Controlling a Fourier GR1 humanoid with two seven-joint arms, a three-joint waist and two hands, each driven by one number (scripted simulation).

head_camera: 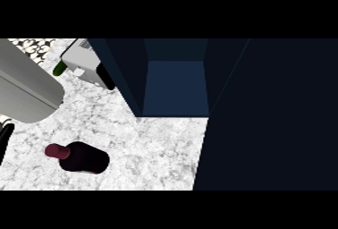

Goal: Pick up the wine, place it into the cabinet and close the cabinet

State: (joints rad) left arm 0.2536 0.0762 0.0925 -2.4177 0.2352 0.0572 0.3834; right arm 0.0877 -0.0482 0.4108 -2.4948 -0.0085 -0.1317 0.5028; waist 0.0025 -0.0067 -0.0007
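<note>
A dark wine bottle with maroon cap point(79, 157) stood on the white marble counter point(158, 143) before the open navy cabinet point(175, 85); the left hand point(5, 136) barely showed, its grip undeterminable.

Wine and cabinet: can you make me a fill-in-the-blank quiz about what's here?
1. The wine rests on the ___.
2. The cabinet is ___, not closed.
3. In the head view, the wine is to the cabinet's ___.
Missing words: counter; open; left.
</note>
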